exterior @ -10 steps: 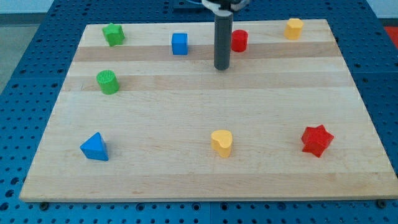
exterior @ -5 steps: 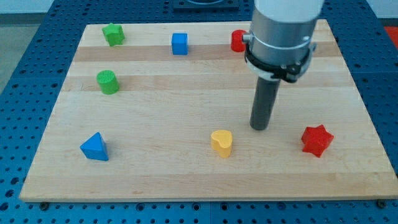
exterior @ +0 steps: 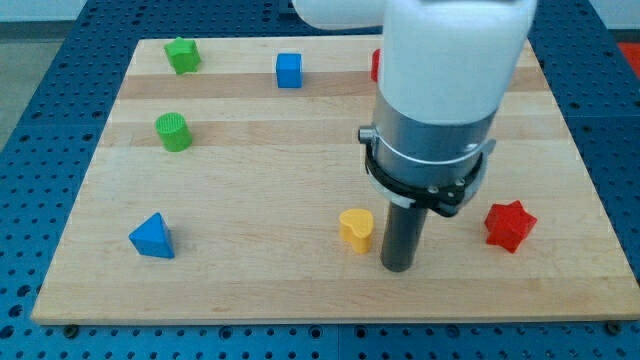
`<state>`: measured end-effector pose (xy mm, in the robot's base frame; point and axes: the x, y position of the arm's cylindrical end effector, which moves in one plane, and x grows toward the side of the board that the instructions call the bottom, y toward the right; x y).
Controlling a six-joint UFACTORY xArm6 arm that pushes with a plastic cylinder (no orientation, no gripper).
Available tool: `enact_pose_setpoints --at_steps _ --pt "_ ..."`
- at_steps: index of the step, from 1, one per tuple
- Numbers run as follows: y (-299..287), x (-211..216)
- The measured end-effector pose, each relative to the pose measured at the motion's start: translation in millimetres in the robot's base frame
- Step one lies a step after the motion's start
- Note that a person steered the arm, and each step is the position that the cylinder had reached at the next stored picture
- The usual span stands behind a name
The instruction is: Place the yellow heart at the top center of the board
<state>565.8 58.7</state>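
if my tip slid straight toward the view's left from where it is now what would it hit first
Most likely the yellow heart. My tip sits just to its right and slightly lower in the view, so it may only clip the heart's lower edge; depth is hard to judge.

My tip (exterior: 399, 268) is sitting just beside the yellow heart (exterior: 356, 229), on its right and slightly nearer the view's bottom edge of the tabletop (exterior: 250, 180). The red star (exterior: 509, 224) is lying further right. The blue triangle (exterior: 152, 237) is sitting bottom left, with the green cylinder (exterior: 173, 131) above it. The green star (exterior: 183, 55) is occupying the top left corner, and the blue cube (exterior: 289, 70) is lying to its right. A red block (exterior: 376, 65) is lying mostly hidden behind the arm at top centre.
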Motion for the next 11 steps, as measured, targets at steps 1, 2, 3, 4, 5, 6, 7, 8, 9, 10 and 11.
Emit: enact_pose_setpoints --at_steps 1,2,3,4,5,6,7,8,9,10,11 --pt "-20.8 -12.0" --pt "-45.7 -11.5" --pt "-67.2 -11.6" --pt "-75.7 -17.6" --pt "-75.7 -27.6" --pt "-75.7 -37.5" --pt "-75.2 -50.9" --pt "-75.2 -74.8" --pt "-75.2 -104.0" --pt "-75.2 -131.3" --pt "-75.5 -154.4"
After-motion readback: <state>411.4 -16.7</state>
